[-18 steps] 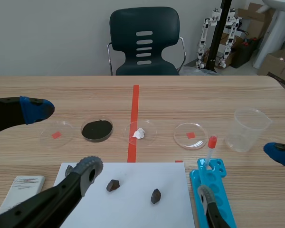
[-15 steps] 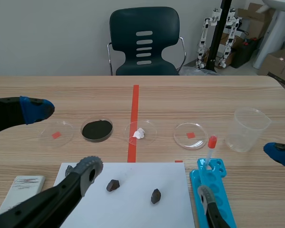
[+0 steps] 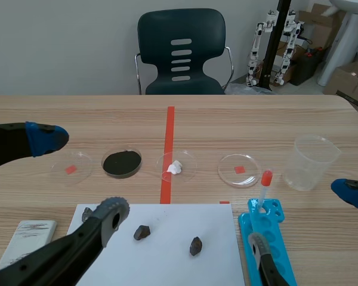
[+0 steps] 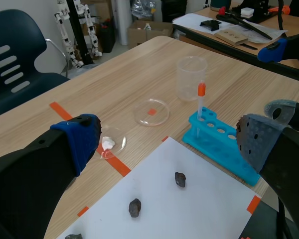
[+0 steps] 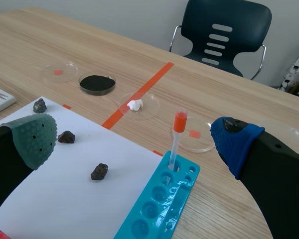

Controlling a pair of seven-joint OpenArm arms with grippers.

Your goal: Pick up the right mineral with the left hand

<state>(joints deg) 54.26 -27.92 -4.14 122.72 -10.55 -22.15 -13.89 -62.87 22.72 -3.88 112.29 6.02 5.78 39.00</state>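
Note:
Three dark minerals lie on a white paper sheet (image 3: 167, 250) at the table's near edge. The right mineral (image 3: 195, 245) (image 4: 180, 179) (image 5: 99, 171) sits alone toward the sheet's right half. The middle mineral (image 3: 142, 232) (image 4: 134, 207) (image 5: 66, 137) is close by. The left mineral (image 3: 87, 213) (image 5: 39, 105) is partly hidden behind a finger in the scene view. My left gripper (image 3: 77, 176) (image 4: 168, 140) is open above the sheet's left side and holds nothing. My right gripper (image 3: 304, 217) (image 5: 134, 139) is open too, over the rack.
A blue tube rack (image 3: 268, 244) with a red-capped tube (image 3: 264, 186) stands right of the sheet. Behind lie several petri dishes, one with black powder (image 3: 122, 162), one with a white lump (image 3: 175, 167). A clear cup (image 3: 310, 162) stands at the right, a white flat object (image 3: 27, 235) at the near left.

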